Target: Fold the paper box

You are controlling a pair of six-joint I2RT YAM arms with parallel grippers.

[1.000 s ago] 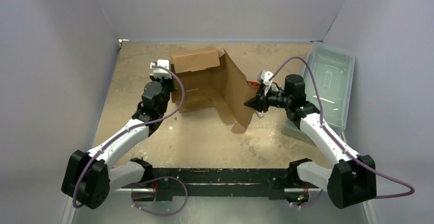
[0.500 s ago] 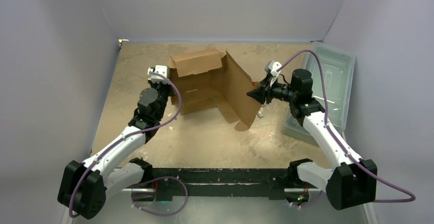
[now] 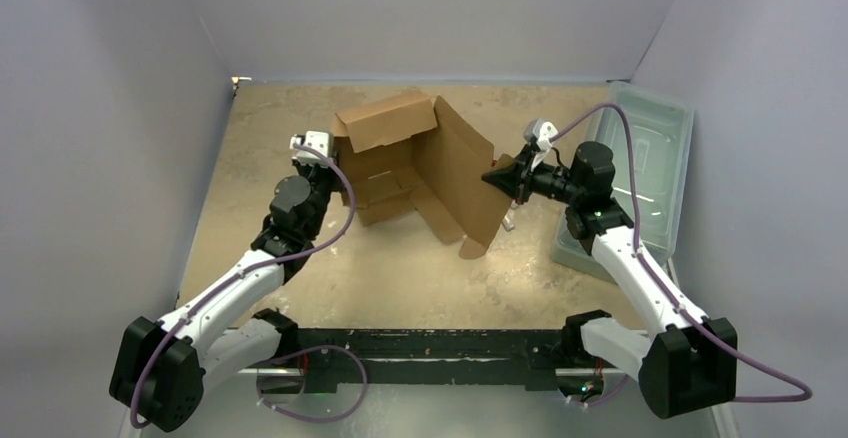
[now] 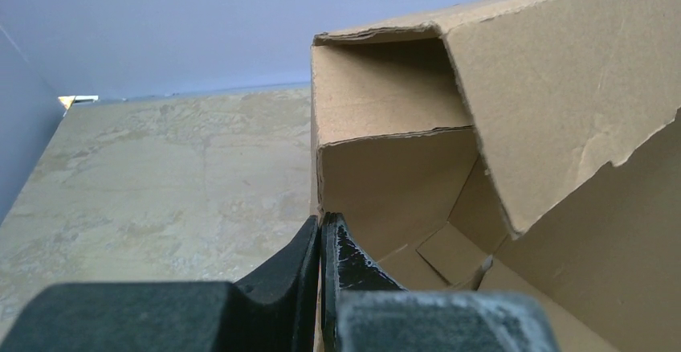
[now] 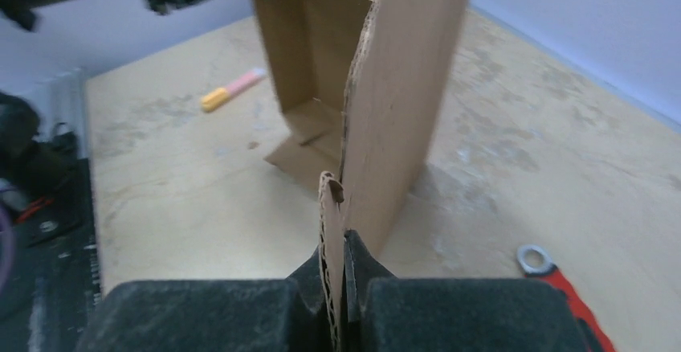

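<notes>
**Half-raised box, pinched at both sides**

The paper box stands on the table between the two claws, with its back flap and tall right panel up and its floor flat. The left gripper is clamped thin on the box's left wall. The right gripper is nipped onto the outer edge of the box's right panel.

The main risk, as I judge it, is that swinging that big right panel inward drags the whole light box across the table, or bends it away from its crease. Both grips hold only a sliver of edge, so a sideways pull could tear the board or let it slip free.

The table is mottled beige, scuffed and matte. The box is plain brown corrugated card with fluted, ragged die-cut edges and small tabs on its floor. A translucent grey-green plastic bin sits well apart to the box's right. A red-handled wrench with a metal ring end lies near the box's right panel, and a yellow-and-pink pen-like stick lies beside the box's front.
</notes>
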